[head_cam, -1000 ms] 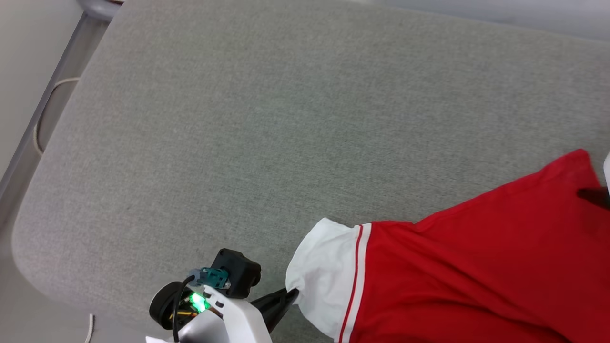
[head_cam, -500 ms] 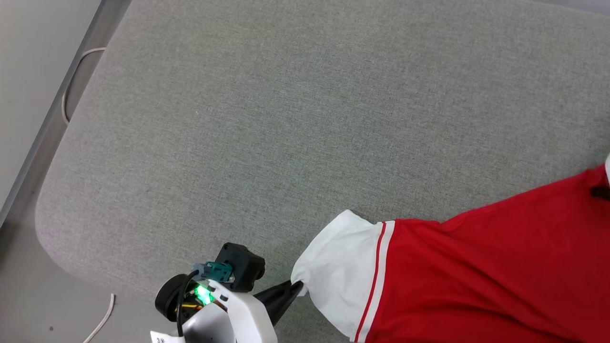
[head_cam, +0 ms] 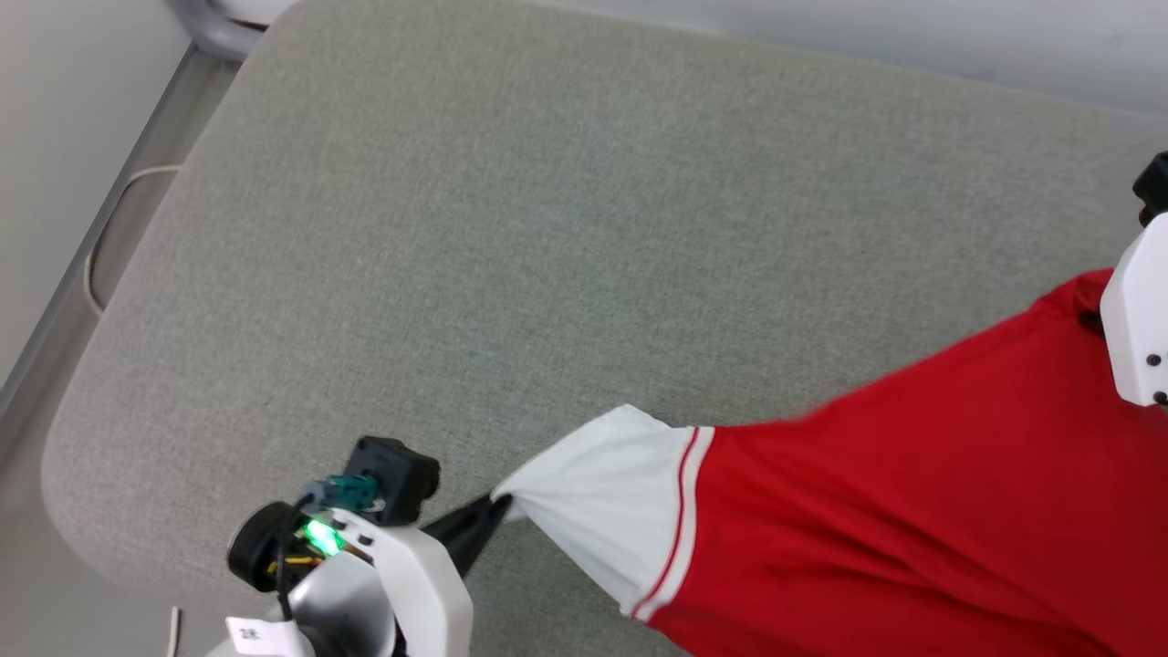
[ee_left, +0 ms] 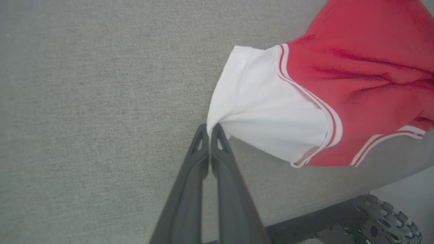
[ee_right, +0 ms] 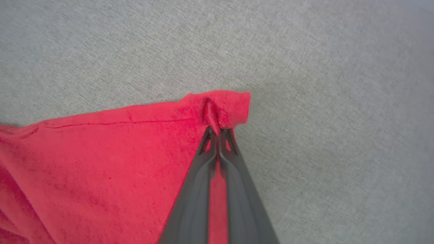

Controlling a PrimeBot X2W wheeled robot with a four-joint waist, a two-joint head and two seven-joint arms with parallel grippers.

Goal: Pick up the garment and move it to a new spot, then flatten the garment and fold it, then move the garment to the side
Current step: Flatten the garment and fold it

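- The red garment [head_cam: 912, 511] is stretched across the near right part of a grey fabric pad [head_cam: 547, 228]. Its plain red face is showing, and the cloth runs off the near and right edges of the head view.
- At the near left, the left gripper [head_cam: 497, 505] has its two dark fingers pressed together on the outer edge of the white sleeve [head_cam: 602, 493]. The sleeve draws to a point at the pinch.
- A red-and-white stripe trim [head_cam: 680, 520] marks where the sleeve meets the red body.
- At the far right, the right gripper [ee_right: 218, 130] has its fingers clamped on a folded red corner [ee_right: 225, 105] of the cloth. In the right wrist view a stitched hem line runs away from the pinch.
- In the head view the right arm's white housing [head_cam: 1136, 310] stands in front of that corner and hides the pinch.
- A green light [head_cam: 319, 537] glows on the left wrist, beside a black block-shaped module [head_cam: 394, 465].
- The pad is a woven, flecked grey with rounded corners.
- Left of the pad, a white cable [head_cam: 88, 269] loops over a grey floor [head_cam: 36, 584], and a curved grey tube [head_cam: 205, 32] sits by the pad's far left corner.
- Past the pad's near edge, the left wrist view shows a dark base with a ribbed wheel [ee_left: 386, 217].
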